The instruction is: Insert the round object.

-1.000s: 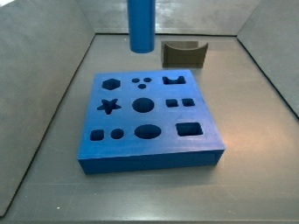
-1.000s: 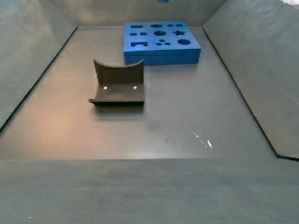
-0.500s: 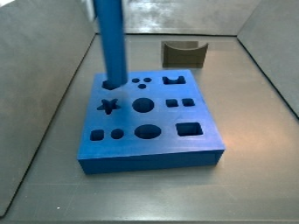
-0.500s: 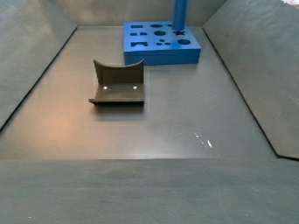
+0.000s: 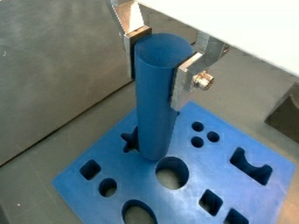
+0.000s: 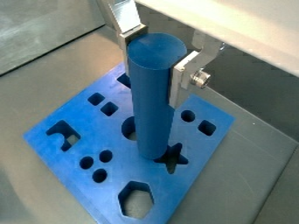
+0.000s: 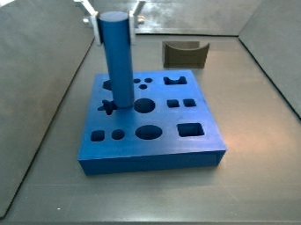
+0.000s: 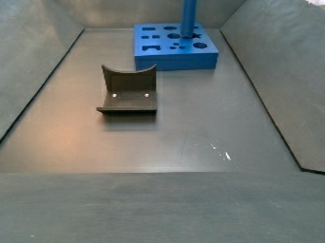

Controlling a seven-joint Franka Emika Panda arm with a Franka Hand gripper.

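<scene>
Grey tabletop carries the blue block; the gripper, fingers clamped on the round object, probably should shift it over the round hole, staying upright.

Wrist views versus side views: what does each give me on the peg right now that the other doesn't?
Only the wrist views show up close the gripper shut on the round object, silver fingers flat against its upper end, and its foot beside the star-shaped hole. Only the side views show the whole olive block apart on the floor. Both show the peg upright over the blue block, not in the large round hole.
</scene>
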